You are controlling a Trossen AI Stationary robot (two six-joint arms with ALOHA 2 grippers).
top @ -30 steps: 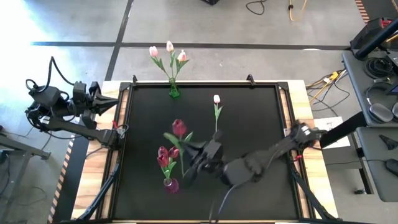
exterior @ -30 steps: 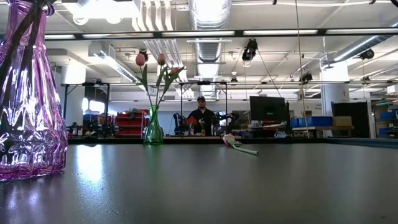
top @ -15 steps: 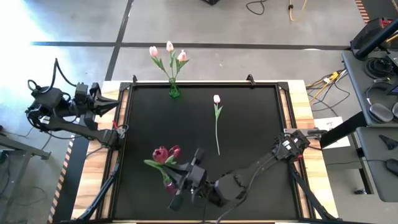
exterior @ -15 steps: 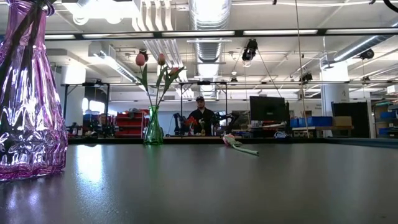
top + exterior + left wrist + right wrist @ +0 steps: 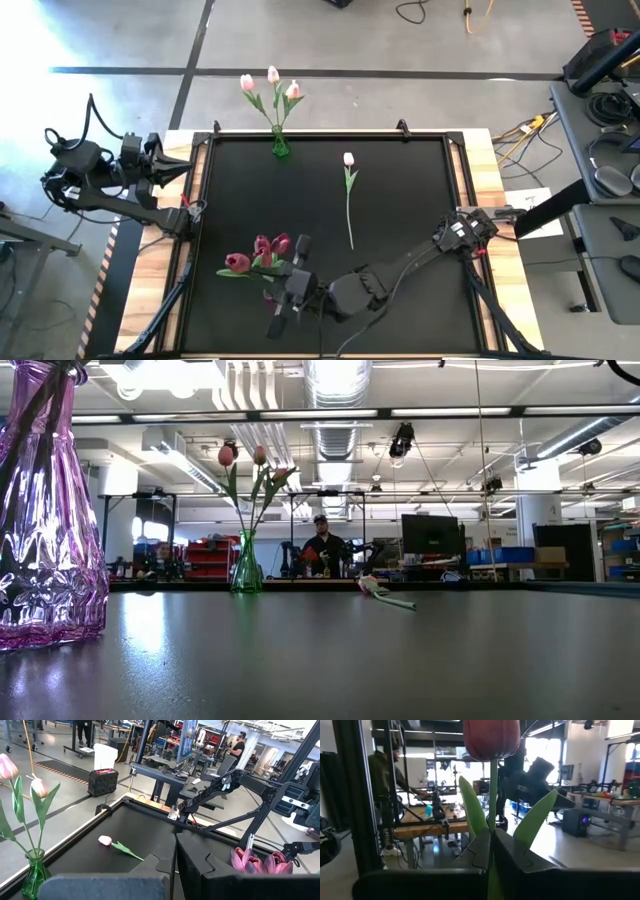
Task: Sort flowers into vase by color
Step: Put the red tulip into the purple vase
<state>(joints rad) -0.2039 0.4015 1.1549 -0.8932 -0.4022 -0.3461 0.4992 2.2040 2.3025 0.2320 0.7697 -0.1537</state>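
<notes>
The right hand (image 5: 283, 300) is pinching a magenta tulip (image 5: 238, 263) by its stem, seemingly just above the purple vase (image 5: 45, 510) (two magenta heads beside it); the left hand (image 5: 185, 166), pressed together, is waiting off the worktop (image 5: 400, 190).

3 pink tulips (image 5: 272, 85) in green vase (image 5: 280, 146), 1 pink (image 5: 348, 160) flat; reds (image 5: 262, 253) at purple vase (image 5: 45, 510).

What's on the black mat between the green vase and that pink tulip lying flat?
Nothing: in the high view, bare black mat separates the green vase from the lying pink tulip.

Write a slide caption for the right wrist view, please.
Right gripper shut on the stem of a dark red tulip, held upright before the camera.
</notes>
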